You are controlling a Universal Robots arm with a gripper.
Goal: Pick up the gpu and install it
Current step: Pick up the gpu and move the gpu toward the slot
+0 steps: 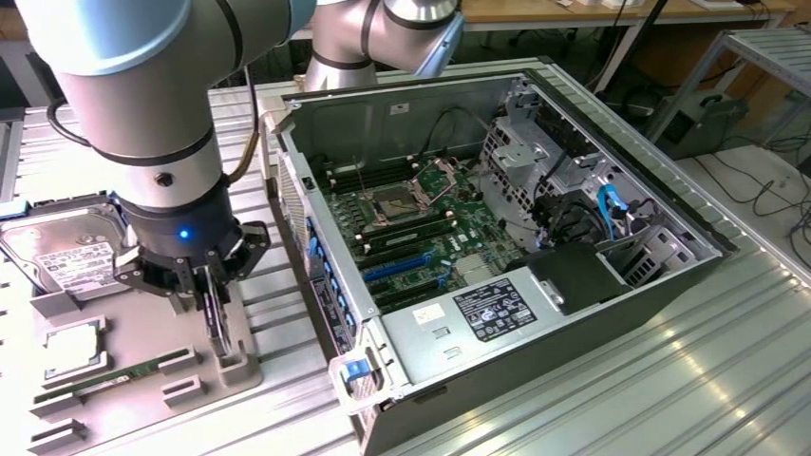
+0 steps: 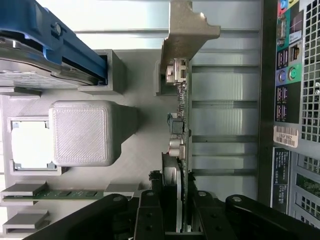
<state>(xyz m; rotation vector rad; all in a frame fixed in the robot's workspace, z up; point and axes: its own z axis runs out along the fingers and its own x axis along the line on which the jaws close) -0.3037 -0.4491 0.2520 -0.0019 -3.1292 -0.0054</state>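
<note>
The gpu point(image 1: 219, 328) stands on edge in a slot of the grey holder tray point(image 1: 133, 323), at the exterior view's left. Seen edge-on in the wrist view, the gpu point(image 2: 181, 120) is a thin dark card with its silver-beige bracket point(image 2: 187, 30) at the far end. My gripper point(image 1: 211, 285) has come straight down over it. Its black fingers point(image 2: 150, 215) sit against both faces of the card, so the gripper point(image 2: 176, 217) is shut on it. The card's lower edge still looks seated in the holder.
An open computer case point(image 1: 609, 171) lies beside the tray, its motherboard showing blue slots point(image 1: 399, 266). Its rear port panel point(image 2: 295, 100) is close to the card. The tray also holds a hard drive point(image 1: 70, 252), a processor point(image 1: 76, 347) and a green memory stick point(image 1: 121, 372).
</note>
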